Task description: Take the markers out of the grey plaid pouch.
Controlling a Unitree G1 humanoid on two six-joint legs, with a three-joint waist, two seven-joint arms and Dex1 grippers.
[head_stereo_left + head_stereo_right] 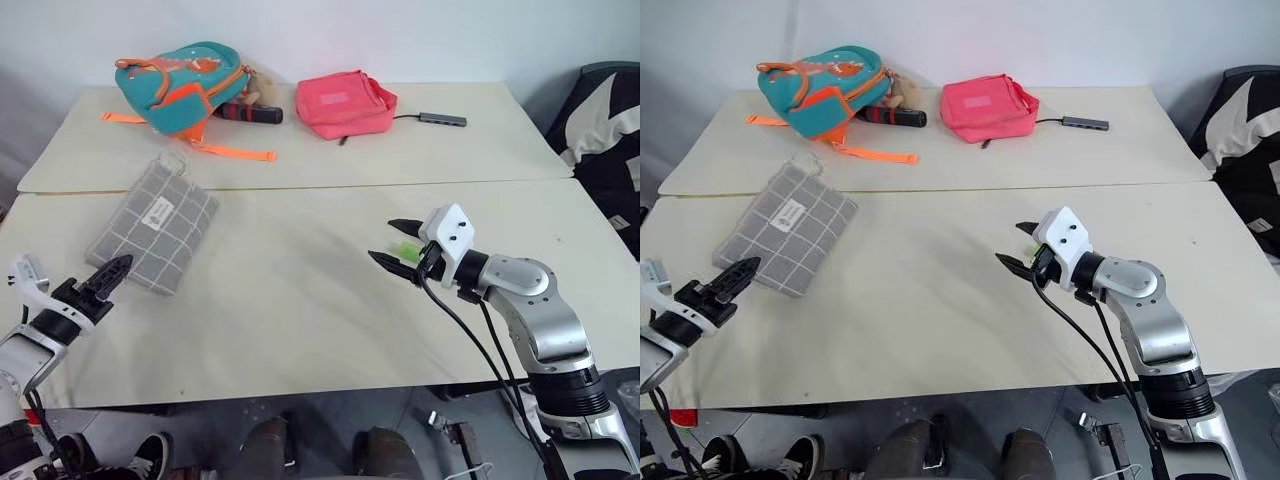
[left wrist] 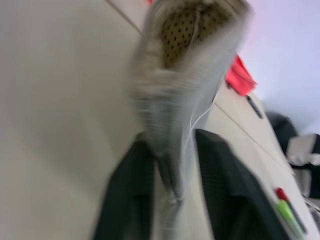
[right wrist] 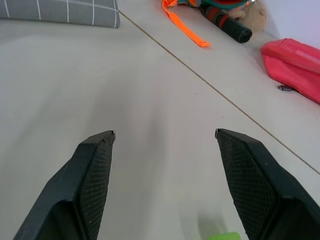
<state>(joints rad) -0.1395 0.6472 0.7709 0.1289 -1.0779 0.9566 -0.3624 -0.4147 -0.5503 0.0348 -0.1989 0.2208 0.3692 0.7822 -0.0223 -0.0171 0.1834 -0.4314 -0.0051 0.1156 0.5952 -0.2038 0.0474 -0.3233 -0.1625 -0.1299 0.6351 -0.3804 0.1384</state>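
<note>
The grey plaid pouch point(image 1: 155, 225) is tilted over the left of the table, its near end raised. Its mouth shows a beige dotted lining point(image 2: 182, 30) in the left wrist view. My left gripper point(image 1: 122, 264) sits at the pouch's near corner, its fingers apart with a fold of the fabric loosely between them. The markers lie side by side on the table, a light green marker point(image 2: 290, 215) beside a red-capped marker point(image 2: 281, 194). My right gripper point(image 1: 381, 240) hovers open just over the green marker point(image 1: 405, 248), holding nothing.
At the back stand a teal-and-orange backpack point(image 1: 180, 85), a black-and-red cylinder point(image 1: 250, 113), a pink bag point(image 1: 343, 103) and a small grey cabled adapter point(image 1: 443, 119). A dark chair point(image 1: 610, 140) is beyond the right edge. A seam point(image 1: 400, 185) runs across the table.
</note>
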